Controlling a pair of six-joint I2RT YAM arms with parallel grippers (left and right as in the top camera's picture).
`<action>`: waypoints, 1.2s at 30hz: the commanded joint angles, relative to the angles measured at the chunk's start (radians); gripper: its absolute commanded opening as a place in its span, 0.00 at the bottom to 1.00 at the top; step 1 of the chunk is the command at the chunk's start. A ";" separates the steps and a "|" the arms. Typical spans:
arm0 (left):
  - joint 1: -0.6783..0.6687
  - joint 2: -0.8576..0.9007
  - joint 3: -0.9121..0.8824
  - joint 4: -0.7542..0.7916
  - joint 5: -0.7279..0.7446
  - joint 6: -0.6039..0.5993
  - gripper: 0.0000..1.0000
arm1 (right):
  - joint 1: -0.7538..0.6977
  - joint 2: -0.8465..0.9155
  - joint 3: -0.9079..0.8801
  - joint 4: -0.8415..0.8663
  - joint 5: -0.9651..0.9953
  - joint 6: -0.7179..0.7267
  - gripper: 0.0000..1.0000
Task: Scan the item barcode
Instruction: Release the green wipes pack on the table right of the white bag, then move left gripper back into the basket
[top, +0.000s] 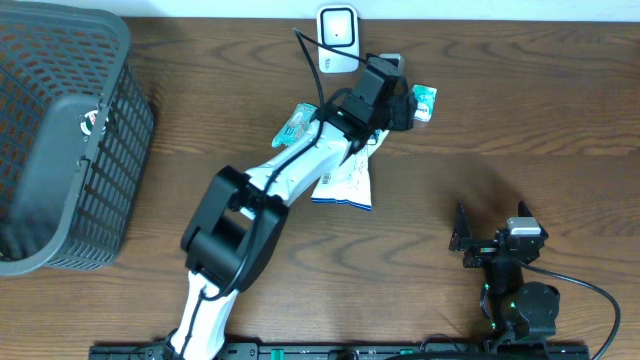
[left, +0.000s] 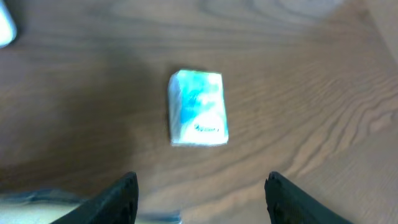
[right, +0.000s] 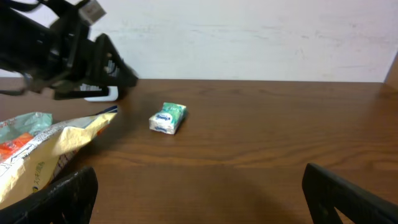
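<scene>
A small green-and-white packet (top: 424, 101) lies flat on the wooden table just right of my left gripper (top: 402, 100). In the left wrist view the packet (left: 198, 109) rests on the wood ahead of the left gripper (left: 203, 177), whose jaws stand apart with nothing between them. The white barcode scanner (top: 338, 38) stands at the back edge, left of the packet. My right gripper (top: 492, 238) sits near the front right, open and empty. From the right wrist view, the right gripper (right: 199, 177) faces the packet (right: 168, 117) far across the table.
A dark mesh basket (top: 60, 140) fills the left side. Snack bags lie under the left arm: a white-and-blue one (top: 345, 182) and a green one (top: 295, 125). A yellowish bag (right: 56, 146) shows at the left of the right wrist view.
</scene>
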 joint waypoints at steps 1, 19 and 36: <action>0.042 -0.175 0.008 -0.108 -0.004 0.017 0.65 | 0.003 -0.002 -0.002 -0.003 0.001 0.011 0.99; 0.465 -0.624 0.008 -1.109 -0.145 0.182 0.84 | 0.003 -0.002 -0.002 -0.003 0.001 0.011 0.99; 0.555 -0.880 0.062 -1.053 -0.178 0.182 0.83 | 0.003 -0.002 -0.003 -0.003 0.001 0.011 0.99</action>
